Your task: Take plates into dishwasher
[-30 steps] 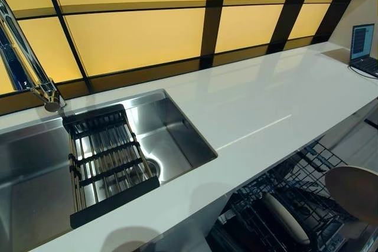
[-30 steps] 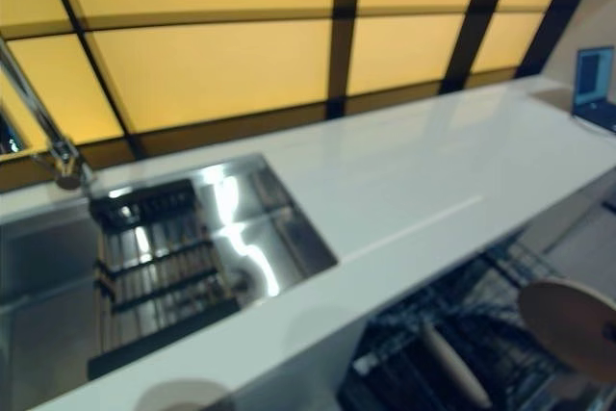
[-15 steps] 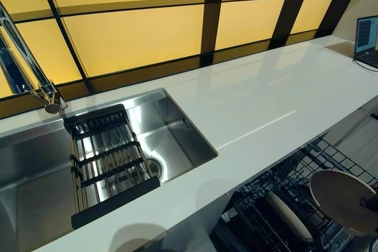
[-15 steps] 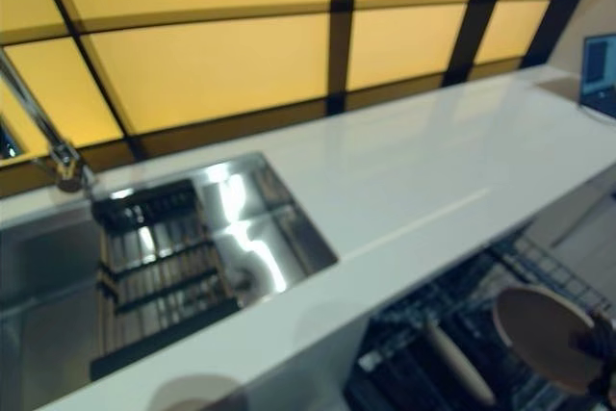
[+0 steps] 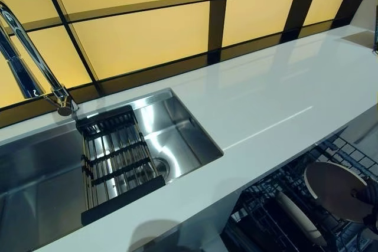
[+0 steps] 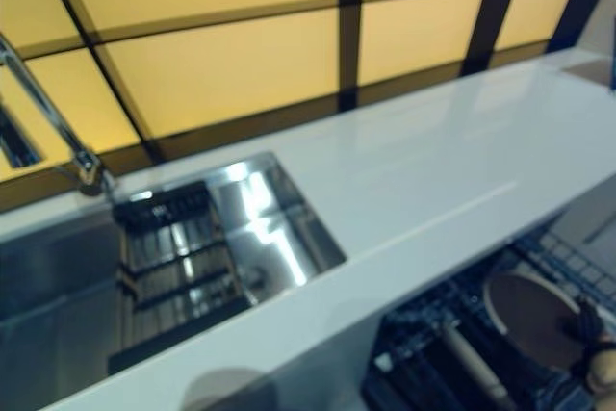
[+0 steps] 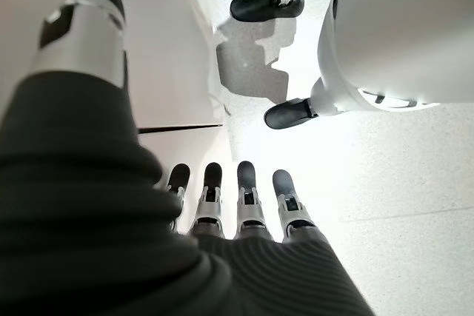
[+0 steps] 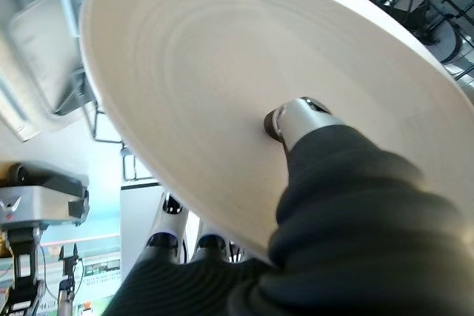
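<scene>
- A beige plate (image 5: 335, 191) sits at the lower right of the left eye view, held over the open dishwasher rack (image 5: 295, 193) below the counter (image 5: 266, 104) edge.
- The right robot hand (image 8: 296, 120) pinches that plate: in the right wrist view its thumb presses on the plate's face, and dark fingertips (image 8: 172, 205) show past the rim on the other side. In the left eye view only a dark bit of this robot hand shows, at the plate's right edge.
- A second plate (image 5: 300, 216) stands on edge in the rack, just left of and below the held one, apart from it.
- The left robot hand (image 7: 244, 205) shows only in its own wrist view, fingers straight and side by side, thumb set apart, holding nothing, with pale floor (image 7: 415, 183) past it.
- The white counter runs from lower left to upper right; its top is bare apart from a faint seam.
- A steel sink (image 5: 177, 128) is sunk into the counter at centre left, with a black-framed drying rack (image 5: 115, 160) laid across it.
- A chrome tap (image 5: 35, 63) arches at the upper left, its spout end above the sink's back edge.
- Amber panels (image 5: 147, 28) with dark frames fill the top of the frame behind the counter.
</scene>
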Motion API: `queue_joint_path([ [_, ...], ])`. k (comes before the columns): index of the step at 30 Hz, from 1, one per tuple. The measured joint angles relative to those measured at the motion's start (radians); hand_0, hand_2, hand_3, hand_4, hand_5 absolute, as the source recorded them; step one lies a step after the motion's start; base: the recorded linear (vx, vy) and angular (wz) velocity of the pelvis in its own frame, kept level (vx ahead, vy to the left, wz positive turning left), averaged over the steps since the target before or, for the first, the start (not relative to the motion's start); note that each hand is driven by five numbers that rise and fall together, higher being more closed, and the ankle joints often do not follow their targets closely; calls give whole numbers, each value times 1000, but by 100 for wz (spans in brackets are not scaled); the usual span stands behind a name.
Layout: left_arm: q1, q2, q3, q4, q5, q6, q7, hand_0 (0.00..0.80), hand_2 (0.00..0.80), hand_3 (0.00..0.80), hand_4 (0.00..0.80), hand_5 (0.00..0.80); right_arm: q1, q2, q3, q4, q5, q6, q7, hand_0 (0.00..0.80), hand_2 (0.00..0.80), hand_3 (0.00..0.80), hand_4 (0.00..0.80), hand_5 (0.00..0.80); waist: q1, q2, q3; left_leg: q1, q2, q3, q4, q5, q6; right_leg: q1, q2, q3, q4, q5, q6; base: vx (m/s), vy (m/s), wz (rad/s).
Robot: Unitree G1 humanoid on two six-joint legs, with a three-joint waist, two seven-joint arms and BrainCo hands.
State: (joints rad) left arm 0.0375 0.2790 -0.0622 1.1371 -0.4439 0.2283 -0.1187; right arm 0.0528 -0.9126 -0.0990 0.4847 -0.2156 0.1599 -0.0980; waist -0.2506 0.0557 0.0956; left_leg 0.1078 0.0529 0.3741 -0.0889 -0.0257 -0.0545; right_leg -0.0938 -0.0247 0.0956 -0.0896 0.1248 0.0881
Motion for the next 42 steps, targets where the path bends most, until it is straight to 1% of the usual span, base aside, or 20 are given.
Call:
queue_joint_path([
  [3,2,0,-4,-2,0,0,0,0,0,0,0,0,-15,0,0,10,13,5,-3,800,800,800,800,800,4,12,1,-2,-1,-2,0,0,0,-1,-3,-2,0,0,0,-32,23,1],
  [4,2,-1,-11,-7,0,0,-2,0,0,0,0,0,-26,0,3,18,13,8,-4,800,800,800,800,800,12,22,3,-3,-3,-3,1,1,1,-3,-7,-2,0,0,0,-49,41,-3],
  [6,-3,-2,-26,-14,-1,-1,-7,0,0,0,0,0,-38,0,4,42,13,20,-5,800,800,800,800,800,20,27,4,-13,-7,-3,2,1,4,-16,-12,-10,0,4,-3,-12,11,-3],
  [8,-3,-3,-26,-19,-1,-3,-9,0,0,0,0,0,-53,0,25,56,14,25,-5,800,800,800,800,800,21,42,12,-17,-10,-12,3,2,7,-15,-14,-19,0,6,-5,-50,34,6],
  [9,-3,-2,-27,-21,-2,-4,-10,0,0,0,0,0,-63,0,43,64,14,25,-5,800,800,800,800,800,23,51,16,-17,-11,-24,3,2,7,-15,-17,-19,0,6,-5,-51,35,4],
  [16,-6,-4,-55,-29,-9,-10,-18,0,0,0,0,0,-173,0,100,178,33,33,-26,800,800,800,800,800,25,94,38,-20,-14,-30,2,1,10,-18,-23,-25,0,6,-6,-28,36,2],
  [21,-10,-6,-57,-34,-26,-18,-20,0,0,0,0,0,-199,0,112,206,33,38,-42,800,800,800,800,800,27,128,52,-34,-16,-34,3,4,12,-29,-25,-28,0,7,-6,-11,25,1],
  [23,-14,-9,-65,-35,-42,-18,-20,0,0,0,0,0,-211,0,113,238,33,41,-42,800,800,800,800,800,36,136,55,-33,-16,-51,3,4,12,-29,-25,-28,0,7,-7,-8,13,-2],
  [24,-17,-11,-65,-36,-42,-18,-21,0,0,0,0,0,-215,0,114,255,33,41,-42,800,800,800,800,800,47,138,56,-33,-16,-51,3,4,12,-31,-27,-31,0,7,-7,0,0,0],
  [25,-19,-14,-65,-39,-43,-19,-21,0,0,0,0,0,-227,0,122,287,33,41,-42,800,800,800,800,800,49,139,57,-33,-16,-52,3,4,12,-30,-32,-49,0,8,-7,0,0,0],
  [26,-20,-16,-66,-39,-43,-19,-21,0,0,0,0,0,-230,0,124,296,33,40,-42,800,800,800,800,800,49,139,57,-33,-16,-54,3,4,12,-30,-34,-55,0,8,-7,-7,7,5],
  [34,-25,-26,-80,-42,-50,-20,-27,0,0,0,0,0,-271,0,133,335,50,34,-41,800,800,800,800,800,48,151,60,-33,-16,-57,3,4,13,-28,-35,-61,0,8,-7,-2,2,0],
  [36,-26,-26,-85,-42,-50,-20,-29,0,0,0,0,0,-286,0,134,363,53,31,-40,800,800,800,800,800,49,155,59,-32,-16,-61,4,4,13,-24,-36,-64,0,8,-7,4,19,4],
  [40,-29,-26,-86,-42,-50,-20,-28,0,0,0,0,0,-287,0,134,367,53,30,-35,800,800,800,800,800,49,157,58,-31,-16,-68,4,5,14,-20,-37,-70,-1,8,-7,2,6,4],
  [41,-30,-26,-86,-42,-50,-19,-28,0,0,0,0,0,-287,0,134,368,53,30,-33,762,762,762,762,762,48,157,58,-31,-16,-73,4,5,14,-17,-38,-74,-1,7,-8,12,1,8],
  [42,-31,-26,-86,-42,-50,-19,-28,0,0,0,0,0,-287,0,134,370,54,30,-31,467,467,467,467,467,48,157,58,-30,-16,-74,4,5,14,-16,-38,-74,-1,7,-8,11,-1,6],
])
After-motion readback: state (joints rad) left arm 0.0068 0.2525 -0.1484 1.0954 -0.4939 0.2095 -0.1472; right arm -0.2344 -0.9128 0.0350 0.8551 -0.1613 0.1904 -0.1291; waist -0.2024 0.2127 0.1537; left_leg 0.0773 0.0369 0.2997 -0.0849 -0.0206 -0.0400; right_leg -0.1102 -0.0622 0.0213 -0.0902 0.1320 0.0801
